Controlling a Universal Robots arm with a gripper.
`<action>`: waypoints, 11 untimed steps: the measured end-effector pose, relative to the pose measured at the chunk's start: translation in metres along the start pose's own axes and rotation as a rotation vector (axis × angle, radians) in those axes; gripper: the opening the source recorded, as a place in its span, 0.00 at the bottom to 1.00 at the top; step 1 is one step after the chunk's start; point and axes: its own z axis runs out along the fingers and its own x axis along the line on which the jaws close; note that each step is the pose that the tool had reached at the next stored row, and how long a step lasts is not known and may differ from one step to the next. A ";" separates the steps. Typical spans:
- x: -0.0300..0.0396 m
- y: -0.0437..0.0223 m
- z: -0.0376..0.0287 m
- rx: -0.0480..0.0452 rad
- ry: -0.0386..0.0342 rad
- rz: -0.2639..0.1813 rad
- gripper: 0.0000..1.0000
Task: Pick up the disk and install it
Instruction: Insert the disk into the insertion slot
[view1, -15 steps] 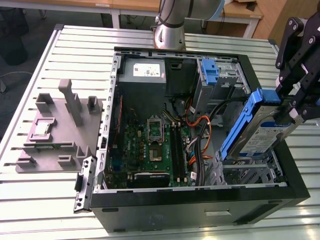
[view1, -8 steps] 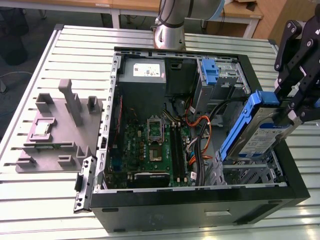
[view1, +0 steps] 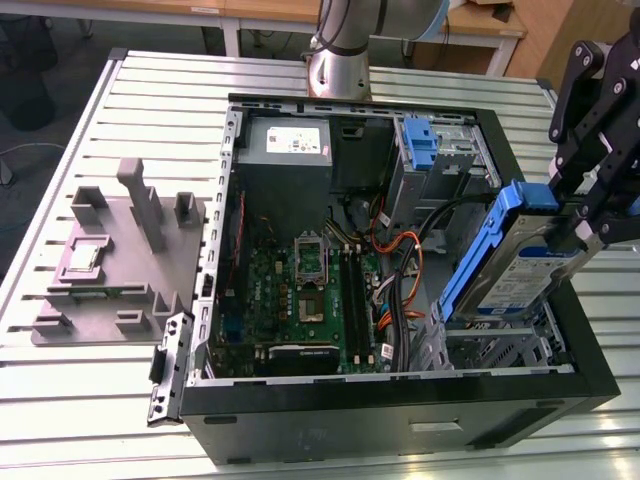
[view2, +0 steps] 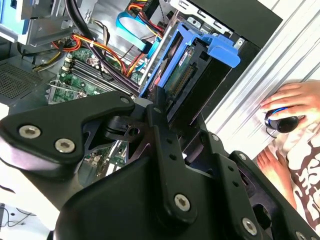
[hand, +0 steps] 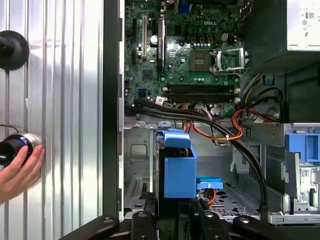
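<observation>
Exterior view's right: the gripper clamps the disk, tilted over the open computer case's drive cage; frame edge cuts off the gripper.

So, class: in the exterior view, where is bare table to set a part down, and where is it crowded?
The table is bare on the near side of the grey fixture and beyond it. Crowded: inside the computer case, cables beside the disk the gripper holds.
</observation>
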 end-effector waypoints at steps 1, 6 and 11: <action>0.0000 0.0000 0.0003 0.0000 -0.0001 0.000 0.35; 0.0001 0.0000 0.0027 0.0000 0.0000 0.000 0.35; 0.0001 0.0000 0.0031 0.0000 -0.0001 0.000 0.35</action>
